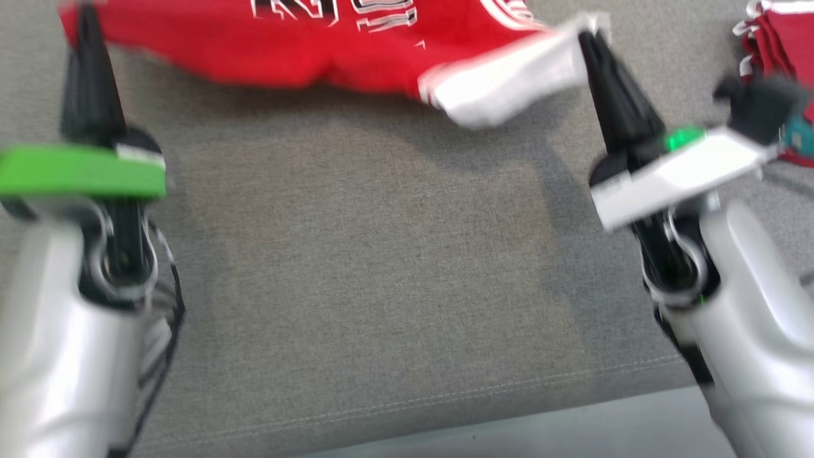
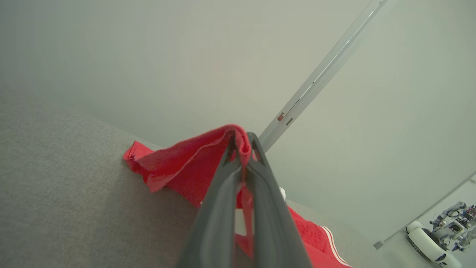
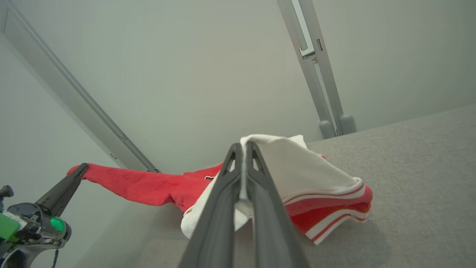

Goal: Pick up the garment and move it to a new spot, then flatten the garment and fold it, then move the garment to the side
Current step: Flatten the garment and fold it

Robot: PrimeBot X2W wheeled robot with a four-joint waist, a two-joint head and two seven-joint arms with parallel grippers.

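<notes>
As left hand (image 2: 242, 138) and right hand (image 3: 243, 146) clamp it, the red, white-trimmed garment (image 1: 286, 48) sags.

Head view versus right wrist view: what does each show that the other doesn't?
Head view adds: a second red pile at the right edge and the stitched front edge of the grey cloth. Right wrist view adds: the pale wall and grey posts. Shared: the red and white garment, with the left gripper and right gripper both shut on it.
</notes>
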